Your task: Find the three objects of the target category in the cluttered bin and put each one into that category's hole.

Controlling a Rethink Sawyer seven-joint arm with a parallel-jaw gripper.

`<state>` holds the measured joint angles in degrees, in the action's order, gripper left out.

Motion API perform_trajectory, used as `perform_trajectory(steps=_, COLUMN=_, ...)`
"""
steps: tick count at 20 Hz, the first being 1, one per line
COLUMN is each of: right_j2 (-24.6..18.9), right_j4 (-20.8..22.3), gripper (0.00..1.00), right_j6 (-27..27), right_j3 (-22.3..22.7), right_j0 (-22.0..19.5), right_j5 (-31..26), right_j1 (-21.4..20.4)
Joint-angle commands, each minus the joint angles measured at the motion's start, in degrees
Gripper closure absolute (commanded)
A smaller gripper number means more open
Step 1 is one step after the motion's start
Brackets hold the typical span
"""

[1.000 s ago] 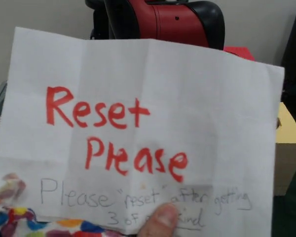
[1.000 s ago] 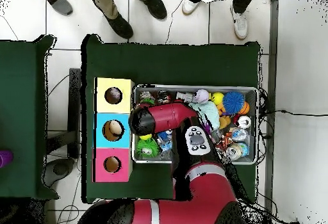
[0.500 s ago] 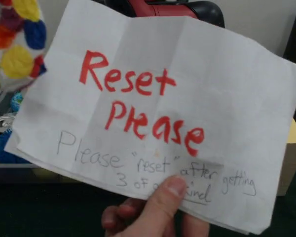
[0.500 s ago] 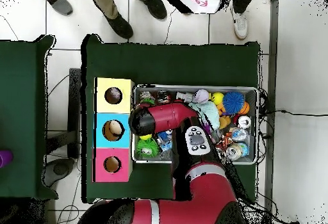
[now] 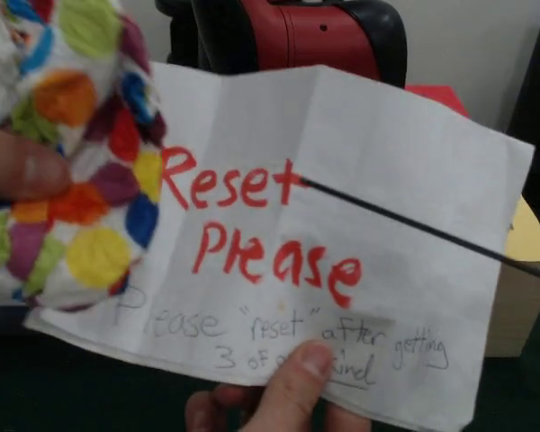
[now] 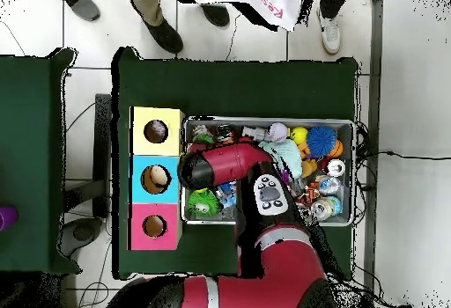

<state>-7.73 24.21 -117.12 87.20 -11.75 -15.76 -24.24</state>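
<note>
From overhead, the grey bin [image 6: 356,172] is crammed with toys, among them a blue spiky ball [image 6: 323,137], a yellow ball [image 6: 300,135] and a green furry toy [image 6: 203,203]. Beside its left end stands the sorting box with a yellow hole [image 6: 156,131], a blue hole [image 6: 156,179] with something tan inside, and a pink hole [image 6: 154,226]. My red arm [image 6: 231,162] reaches over the bin's left part. Its black end [image 6: 194,168] covers the gripper, so its state is hidden. A paper sheet blocks the bin in the front view.
A person's hand [image 5: 270,400] holds a white sheet [image 5: 342,261] reading "Reset Please" close to the front camera. Another hand [image 5: 18,166] holds a polka-dot cloth [image 5: 72,171] over its left side. A thin black line [image 5: 414,229] crosses the sheet. People's feet [image 6: 163,32] stand beyond the table.
The polka-dot cloth has come down from the top left to cover the sheet's left side, and a thin black line now crosses the sheet. The arm has barely moved.
</note>
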Motion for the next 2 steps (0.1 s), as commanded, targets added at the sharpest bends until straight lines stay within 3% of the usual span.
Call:
perform_trajectory(steps=1, right_j2=-2.44, right_j4=4.16, gripper=1.0, right_j6=0.44, right_j3=5.02, right_j0=-0.31, right_j5=1.77, right_j1=1.59)
perform_trajectory(steps=2, right_j2=-2.46, right_j4=4.21, gripper=1.0, right_j6=0.29, right_j3=5.2, right_j0=-0.37, right_j5=1.84, right_j1=1.42)
